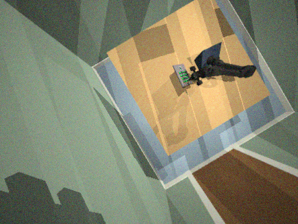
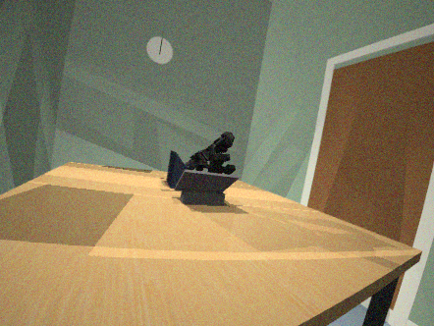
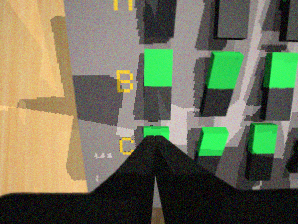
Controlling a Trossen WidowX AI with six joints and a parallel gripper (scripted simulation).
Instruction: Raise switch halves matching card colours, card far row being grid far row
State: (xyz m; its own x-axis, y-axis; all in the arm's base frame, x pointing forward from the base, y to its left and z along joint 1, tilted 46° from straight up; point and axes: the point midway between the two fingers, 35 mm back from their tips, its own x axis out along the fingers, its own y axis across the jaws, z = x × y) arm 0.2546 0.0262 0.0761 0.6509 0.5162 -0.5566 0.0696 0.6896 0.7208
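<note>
The grey switch panel (image 1: 176, 68) (image 2: 206, 181) (image 3: 95, 55) is tilted on a stand. In the wrist view my gripper (image 3: 154, 142) is shut and empty, its tips over switch C1 (image 3: 156, 131). They cover C1's nearer half; whether they touch it I cannot tell. C1's green far half shows just beyond the tips. Switch B1 (image 3: 158, 67) shows a bright green far half and a dark near half; two more B switches and two more C switches show green too. Row A shows only dark near halves at the top edge. The small card (image 1: 180, 68) is tiny in the top view, its pattern unreadable, and outside the wrist view.
A dark blue upright board (image 1: 210, 55) (image 2: 174, 169) stands beside the arm (image 1: 232, 69) (image 2: 211, 152). The wooden table (image 1: 155, 91) (image 2: 147, 285) carries the panel and the arm, with shadows across it. Column 4 is mostly outside the wrist view.
</note>
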